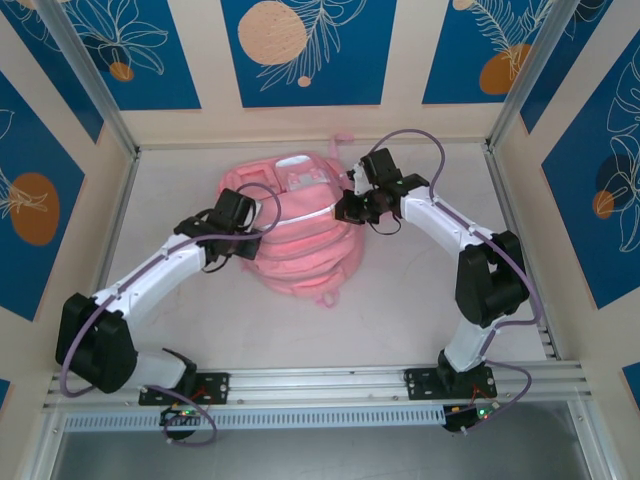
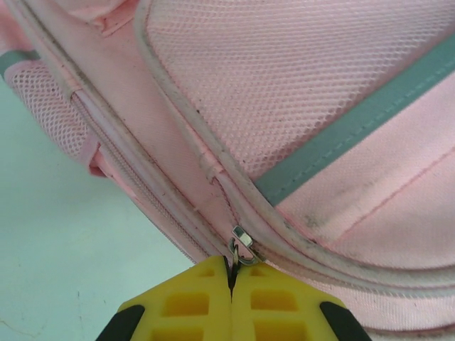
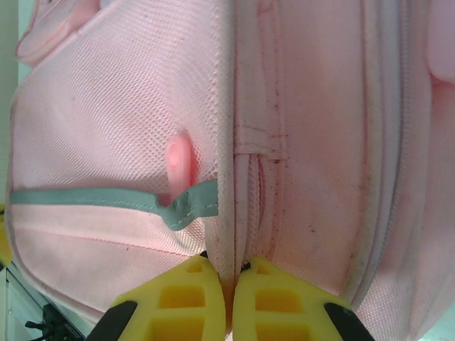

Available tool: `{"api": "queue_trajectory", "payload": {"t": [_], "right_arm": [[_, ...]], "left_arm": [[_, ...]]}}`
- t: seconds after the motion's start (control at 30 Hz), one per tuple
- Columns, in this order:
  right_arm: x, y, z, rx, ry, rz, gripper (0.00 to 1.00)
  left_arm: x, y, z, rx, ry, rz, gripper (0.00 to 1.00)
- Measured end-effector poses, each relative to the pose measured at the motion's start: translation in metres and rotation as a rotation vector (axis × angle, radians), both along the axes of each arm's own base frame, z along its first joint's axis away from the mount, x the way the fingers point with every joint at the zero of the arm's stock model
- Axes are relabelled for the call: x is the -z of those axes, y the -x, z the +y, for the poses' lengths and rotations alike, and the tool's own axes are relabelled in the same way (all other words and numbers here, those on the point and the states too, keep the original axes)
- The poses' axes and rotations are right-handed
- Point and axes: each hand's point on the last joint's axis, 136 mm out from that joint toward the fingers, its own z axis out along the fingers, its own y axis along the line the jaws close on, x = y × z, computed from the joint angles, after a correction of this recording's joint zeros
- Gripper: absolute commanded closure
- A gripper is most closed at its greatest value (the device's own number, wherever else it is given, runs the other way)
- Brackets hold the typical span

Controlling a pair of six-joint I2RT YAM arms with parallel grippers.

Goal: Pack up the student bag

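The student bag (image 1: pixel 300 250), pink and soft, lies on the worktop (image 1: pixel 420 300). The left claw (image 2: pixel 231 277) is at the left side of the bag. Its yellow fingers are pressed together and clenched on the small metal zipper pull (image 2: pixel 242 244). The right claw (image 3: pixel 229 284) is at the right side of the bag. It is clenched on a raised seam (image 3: pixel 226 142) of the pink fabric, just beside a grey-green stripe (image 3: pixel 85 197).
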Motion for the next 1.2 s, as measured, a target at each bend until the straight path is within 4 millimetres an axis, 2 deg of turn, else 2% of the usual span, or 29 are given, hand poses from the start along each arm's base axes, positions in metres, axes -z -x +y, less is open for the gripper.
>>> {"api": "queue_trajectory", "payload": {"t": [0.03, 0.1, 0.17, 0.27, 0.37, 0.43, 0.5, 0.67, 0.8, 0.93, 1.2], "right_arm": [[-0.001, 0.000, 0.000, -0.008, -0.001, -0.004, 0.68], [0.000, -0.001, -0.004, -0.009, 0.009, -0.010, 0.44], [-0.004, -0.005, -0.015, 0.022, 0.023, -0.025, 0.32], [-0.017, -0.003, -0.043, 0.111, 0.056, -0.065, 0.23], [-0.030, 0.009, -0.083, 0.244, 0.098, -0.099, 0.21], [-0.029, 0.018, -0.116, 0.352, 0.133, -0.104, 0.20], [-0.017, 0.028, -0.156, 0.479, 0.193, -0.082, 0.19], [0.046, 0.073, -0.256, 0.802, 0.364, 0.106, 0.19], [0.082, 0.116, -0.309, 1.006, 0.424, 0.266, 0.19], [0.096, 0.134, -0.326, 1.096, 0.407, 0.336, 0.18], [0.124, 0.132, -0.333, 1.121, 0.389, 0.428, 0.17]], "left_arm": [[0.001, -0.002, 0.000, 0.001, 0.001, 0.004, 0.89], [-0.001, -0.006, 0.002, -0.015, -0.001, 0.005, 0.65], [-0.004, -0.008, 0.009, -0.052, -0.001, 0.007, 0.50], [-0.010, -0.006, 0.018, -0.102, 0.008, 0.000, 0.37], [-0.029, 0.002, 0.024, -0.145, 0.045, -0.033, 0.26], [-0.045, 0.008, 0.028, -0.169, 0.075, -0.066, 0.20], [-0.060, 0.014, 0.032, -0.189, 0.106, -0.100, 0.15], [-0.080, 0.025, 0.038, -0.224, 0.149, -0.148, 0.07], [-0.083, 0.026, 0.039, -0.238, 0.164, -0.155, 0.05], [-0.082, 0.026, 0.038, -0.238, 0.173, -0.147, 0.04], [-0.075, 0.024, 0.028, -0.215, 0.199, -0.104, 0.03]]}}
